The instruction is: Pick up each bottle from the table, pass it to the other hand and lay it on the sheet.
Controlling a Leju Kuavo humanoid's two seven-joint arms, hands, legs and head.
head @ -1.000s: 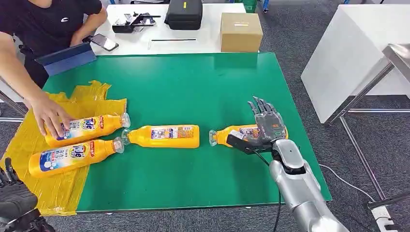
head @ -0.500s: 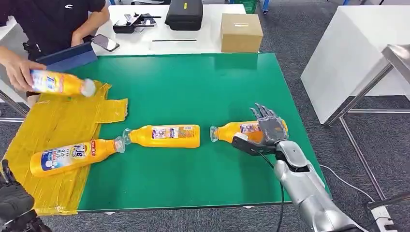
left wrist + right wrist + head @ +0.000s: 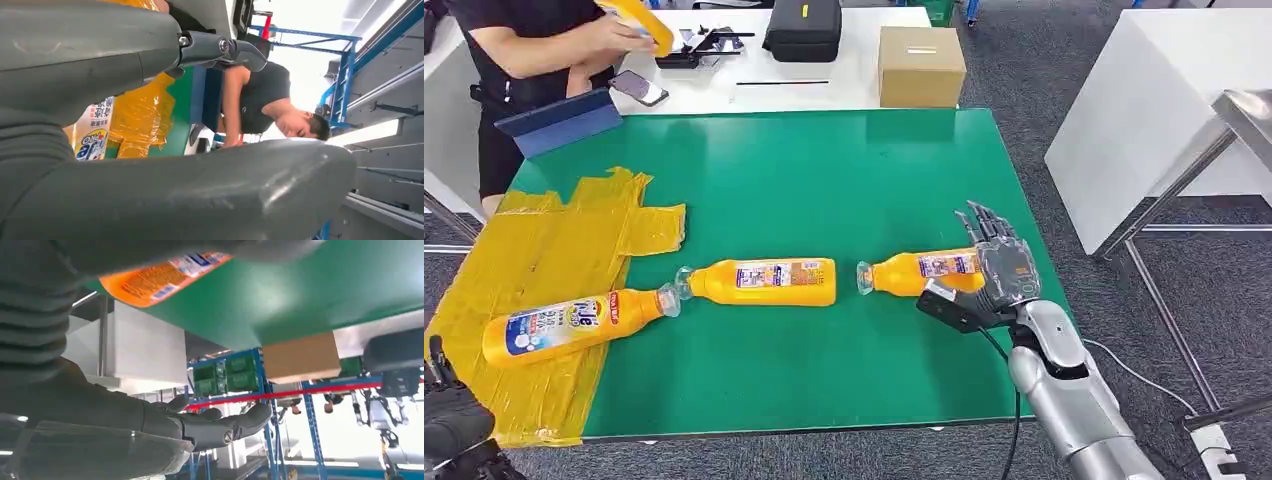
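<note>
Looking down from the head view, the right robot hand [image 3: 994, 275] sits at the base end of the rightmost bottle [image 3: 919, 273] on the green surface [image 3: 844, 180], fingers spread wide above the bottle and thumb low beside it, with no firm grip visible. A second ago that hand lay further left over the bottle's body; it has since slid toward the surface's right edge. The middle bottle [image 3: 764, 281] lies where it did, cap toward the yellow sheet [image 3: 544, 250]. One bottle on the sheet [image 3: 569, 322] stays near the front. The other bottle that lay there earlier is now lifted in the person's hand [image 3: 619, 30] at the far left corner. The left robot hand [image 3: 449, 420] hangs low at the near left corner; I cannot tell how its fingers stand.

From the left wrist view, grey fingers [image 3: 220, 47] point past the sheet and a bottle label [image 3: 95, 140].

From the right wrist view, the orange bottle rests on green just beyond the dark fingers [image 3: 215, 427], which extend loosely.
</note>
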